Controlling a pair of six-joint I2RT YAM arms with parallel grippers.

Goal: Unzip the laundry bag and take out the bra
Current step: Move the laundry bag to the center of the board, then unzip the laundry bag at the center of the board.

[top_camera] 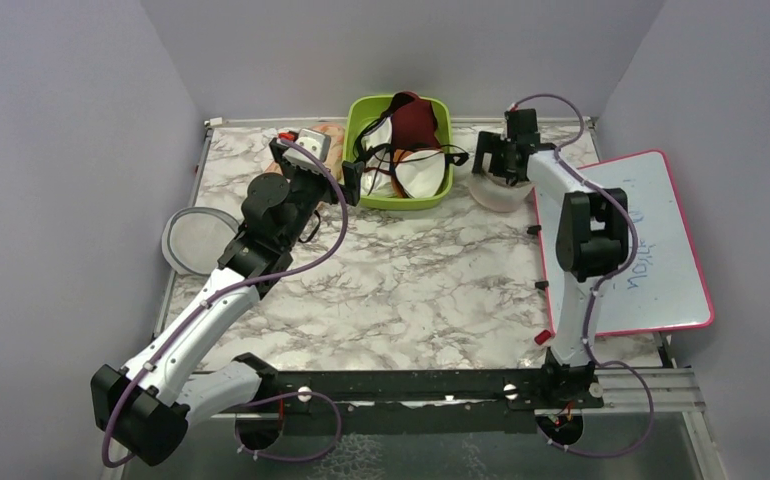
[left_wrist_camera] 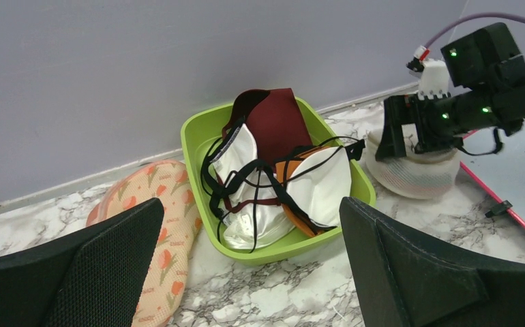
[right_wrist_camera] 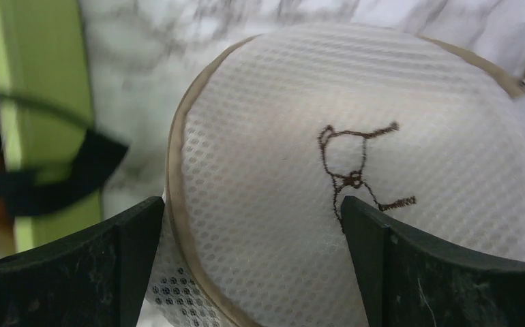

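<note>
The laundry bag (top_camera: 499, 192) is a cream-white mesh pod lying on the marble table to the right of the green basin. It fills the right wrist view (right_wrist_camera: 355, 170), where its brown-marked face and zip rim show. It also shows in the left wrist view (left_wrist_camera: 416, 176). My right gripper (top_camera: 502, 168) is open and hangs just above the bag, one finger to each side of it. My left gripper (top_camera: 349, 185) is open and empty, high over the table at the basin's left front corner. The red bra is in the basin.
The green basin (top_camera: 401, 203) at the back holds a dark maroon garment (left_wrist_camera: 277, 122), white cloths and black straps. A pink floral pad (left_wrist_camera: 157, 204) lies left of it. A grey-rimmed mesh disc (top_camera: 199, 240) lies at the left edge. A pink-framed whiteboard (top_camera: 651, 250) lies on the right.
</note>
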